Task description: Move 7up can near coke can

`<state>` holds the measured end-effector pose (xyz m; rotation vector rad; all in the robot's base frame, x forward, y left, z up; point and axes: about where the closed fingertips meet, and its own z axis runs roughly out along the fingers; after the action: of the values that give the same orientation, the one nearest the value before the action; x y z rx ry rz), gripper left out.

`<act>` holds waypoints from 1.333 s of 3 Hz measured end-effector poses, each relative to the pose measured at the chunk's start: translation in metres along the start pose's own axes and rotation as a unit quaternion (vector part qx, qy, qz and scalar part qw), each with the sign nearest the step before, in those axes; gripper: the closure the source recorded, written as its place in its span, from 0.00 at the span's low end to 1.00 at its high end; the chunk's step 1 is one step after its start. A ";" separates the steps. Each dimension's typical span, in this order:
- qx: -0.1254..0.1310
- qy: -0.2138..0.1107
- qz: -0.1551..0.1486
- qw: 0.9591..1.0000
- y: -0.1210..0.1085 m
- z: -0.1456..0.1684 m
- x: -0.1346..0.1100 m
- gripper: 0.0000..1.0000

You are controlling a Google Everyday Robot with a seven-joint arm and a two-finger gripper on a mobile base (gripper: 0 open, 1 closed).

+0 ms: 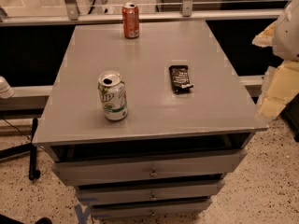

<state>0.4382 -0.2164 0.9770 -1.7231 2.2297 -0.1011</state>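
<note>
The 7up can is white and silver with green lettering and stands upright near the front left of the grey cabinet top. The coke can is orange-red and stands upright at the back edge of the top, left of centre. The two cans are far apart. My gripper shows as a white and cream shape at the right edge of the view, beyond the top's right side and well away from both cans. It holds nothing that I can see.
A black snack wrapper lies flat right of centre on the top. The cabinet has several drawers below. A rail and glass wall run behind. A black stand is on the floor at left.
</note>
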 end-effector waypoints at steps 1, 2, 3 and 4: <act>0.000 0.000 0.000 1.000 0.000 0.000 0.000 0.00; 0.003 -0.010 0.002 1.000 0.000 0.000 -0.004 0.00; 0.000 -0.065 0.013 0.998 0.001 0.016 -0.022 0.00; -0.011 -0.157 0.024 0.987 0.000 0.046 -0.059 0.00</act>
<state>0.4642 -0.1541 0.9457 -1.5697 2.0450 0.1939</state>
